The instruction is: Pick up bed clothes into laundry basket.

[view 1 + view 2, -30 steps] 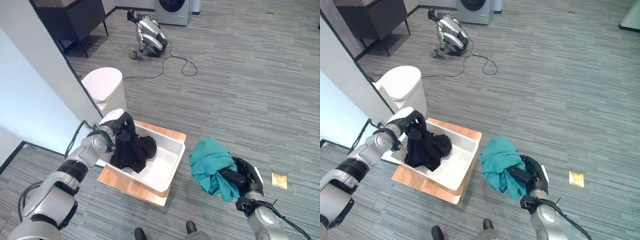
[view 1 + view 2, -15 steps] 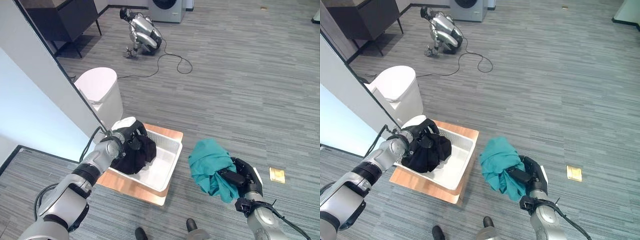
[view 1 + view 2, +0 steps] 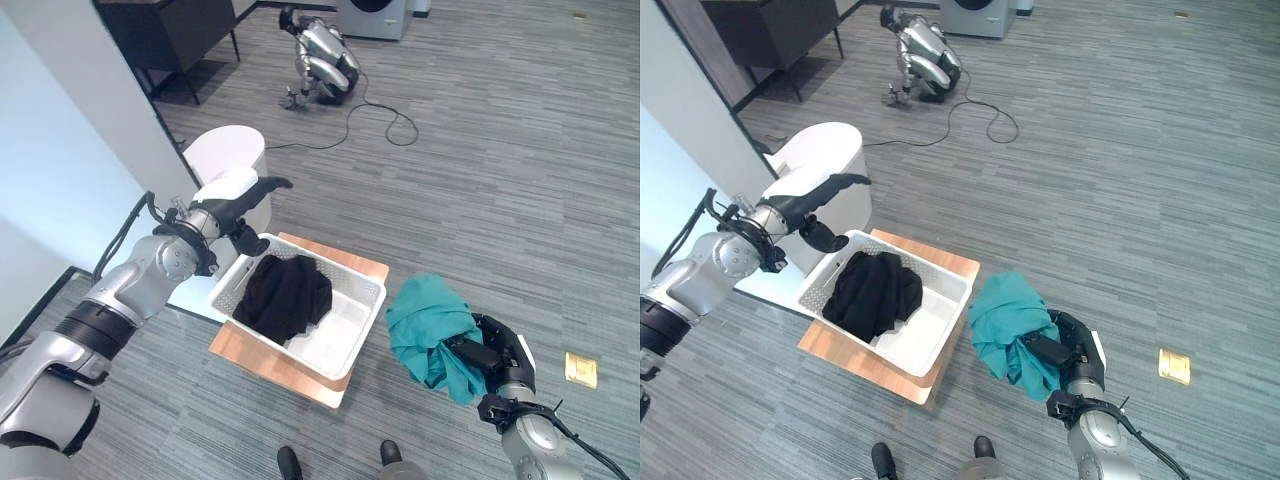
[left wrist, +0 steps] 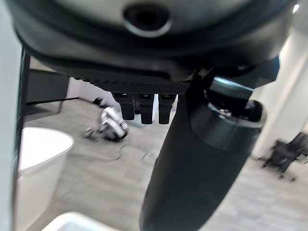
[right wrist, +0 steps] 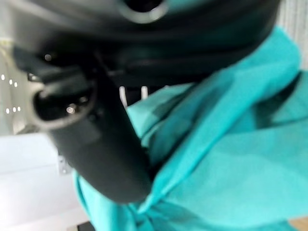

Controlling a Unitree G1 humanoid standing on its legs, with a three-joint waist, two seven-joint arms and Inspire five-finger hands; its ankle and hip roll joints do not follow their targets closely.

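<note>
Two pieces of clothing are showing: one black garment is lying crumpled inside the white laundry basket, toward its left end, and one teal garment is hanging bunched in the right hand, whose fingers are curling round the cloth, just to the right of the basket and clear of its rim. In the right wrist view the teal cloth is pressing against the dark thumb. The single basket is sitting on one low wooden platform on the grey carpet floor. The left hand is hovering above the basket's far left corner, its fingers stretching out straight and holding nothing. One white lidded bin is standing just behind that hand, beside a pale wall panel. Farther back, one other robot is crouching on the floor near a washing machine, and a dark cabinet is standing at the far left.
</note>
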